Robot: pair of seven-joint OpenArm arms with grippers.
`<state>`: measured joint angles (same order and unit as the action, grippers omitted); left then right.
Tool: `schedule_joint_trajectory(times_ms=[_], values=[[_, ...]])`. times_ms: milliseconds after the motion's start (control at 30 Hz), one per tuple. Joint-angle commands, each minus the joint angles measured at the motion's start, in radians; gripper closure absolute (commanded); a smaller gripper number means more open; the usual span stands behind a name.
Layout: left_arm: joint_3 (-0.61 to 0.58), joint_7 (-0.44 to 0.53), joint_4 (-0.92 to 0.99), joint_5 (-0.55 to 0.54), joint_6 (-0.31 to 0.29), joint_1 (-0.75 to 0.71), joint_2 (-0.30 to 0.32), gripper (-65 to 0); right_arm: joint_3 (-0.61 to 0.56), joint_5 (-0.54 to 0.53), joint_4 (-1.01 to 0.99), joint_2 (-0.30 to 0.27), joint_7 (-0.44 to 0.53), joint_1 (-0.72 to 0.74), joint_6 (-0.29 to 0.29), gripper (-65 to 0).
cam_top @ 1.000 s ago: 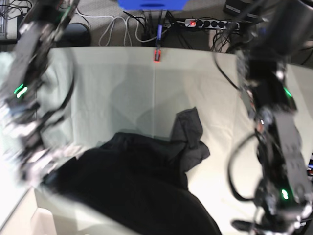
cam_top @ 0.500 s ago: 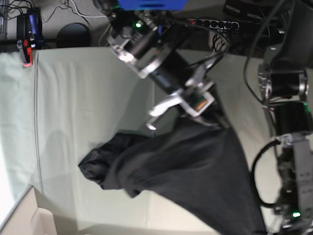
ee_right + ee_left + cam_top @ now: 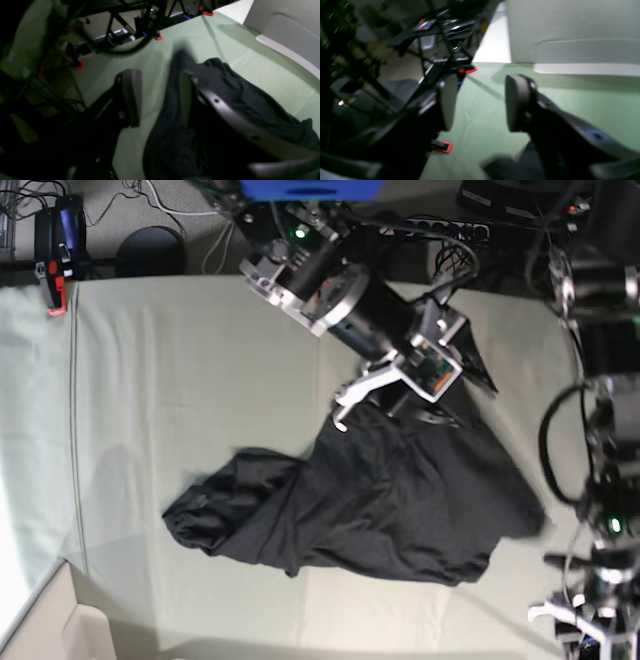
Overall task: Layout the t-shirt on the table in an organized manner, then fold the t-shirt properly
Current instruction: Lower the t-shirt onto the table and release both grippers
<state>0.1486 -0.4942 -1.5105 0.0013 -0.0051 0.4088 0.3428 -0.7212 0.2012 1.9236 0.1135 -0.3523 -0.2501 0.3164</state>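
— Where's the shirt (image 3: pixel 380 500)?

— Flat-ish on the table (image 3: pixel 180 380), bunched, not spread. One lumpy end sticks out toward base view's left, the wide part runs to the right. No print showing, just dark cloth w/ folds. Bare table shows on every side of the shirt, most of it on the left.

— Your R gripper (image 3: pixel 385 408)?

— Right over the shirt's far edge, arm coming in from behind it. Wrist cam: R gripper (image 3: pixel 158 96) has its jaws spread apart. Shirt (image 3: pixel 237 100) lies below and past them, and a blurred dark strip of it shows in the gap. Nothing pinched as far as I can see, so I'd call it let go.

— L gripper (image 3: pixel 568 628)?

— Off the shirt's near right corner, beside it, not touching. Wrist cam is blurry, but L gripper (image 3: pixel 480 102) has its jaws parted too, only green table (image 3: pixel 570 105) visible btwn them. Holding nothing. A dark smear low in that view is prob. the shirt's edge (image 3: pixel 500 167), can't be sure.

— Anything else near the shirt?

— A red clamp (image 3: pixel 443 146) on the table edge, beyond my L gripper, well clear of the shirt.
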Motion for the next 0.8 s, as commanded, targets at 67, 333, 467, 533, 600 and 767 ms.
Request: schedule_joint_trajectory(times_ms=[67,333,467,533,600,767], values=[[0.007,0.025,-0.063,0.003,0.009,-0.015,0.000,-33.5,-0.036,0.093,-0.008,0.044,0.028,-0.027,-0.012,-27.5],[0.145,-0.074,-0.310,-0.002,0.001,-0.279,-0.224,-33.8,0.213,0.091,-0.011,-0.030,0.029,-0.010,-0.012,-28.5],[0.158,-0.082,-0.388,-0.002,0.001,-0.489,-0.406,-33.9,0.349,0.090,-0.008,-0.062,0.028,0.002,-0.012,-29.4],[0.156,-0.079,-0.402,-0.004,0.001,-0.600,-0.486,-37.7,0.412,0.090,-0.006,-0.074,0.028,0.002,-0.012,-31.3],[0.156,-0.079,-0.391,-0.004,0.001,-0.676,-0.500,-43.0,0.460,0.090,-0.013,-0.076,0.028,0.007,-0.012,-33.4],[0.085,-0.077,-0.312,-0.068,0.006,-0.799,-0.500,-53.8,0.524,0.090,-0.014,-0.076,0.028,0.002,-0.012,-37.3]])
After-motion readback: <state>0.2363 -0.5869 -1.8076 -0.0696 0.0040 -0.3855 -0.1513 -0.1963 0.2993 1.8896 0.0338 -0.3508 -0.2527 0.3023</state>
